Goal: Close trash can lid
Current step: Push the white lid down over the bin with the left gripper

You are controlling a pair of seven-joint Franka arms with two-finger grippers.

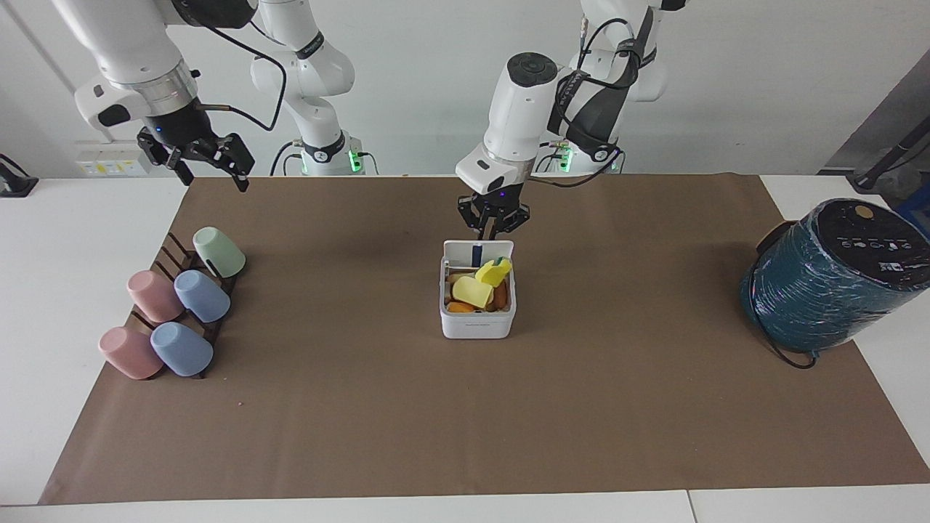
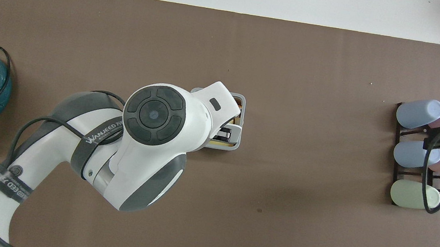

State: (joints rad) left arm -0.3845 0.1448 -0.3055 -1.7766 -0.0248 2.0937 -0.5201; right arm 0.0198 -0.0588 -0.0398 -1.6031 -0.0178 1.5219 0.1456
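Your left gripper presses narrowed, empty fingers on the tilted lid of the trash can; your right gripper waits with spread fingers.

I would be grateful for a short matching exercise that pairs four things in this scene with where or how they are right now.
Things:
1. lid
2. left claw
3. right claw
4. green cup

States:
A. waiting in the air at the right arm's end of the table
B. lying on the dark rack
C. standing up, hinged open on the trash can
D. at the lid's top edge, fingers close together

Pairs: 1-C, 2-D, 3-A, 4-B
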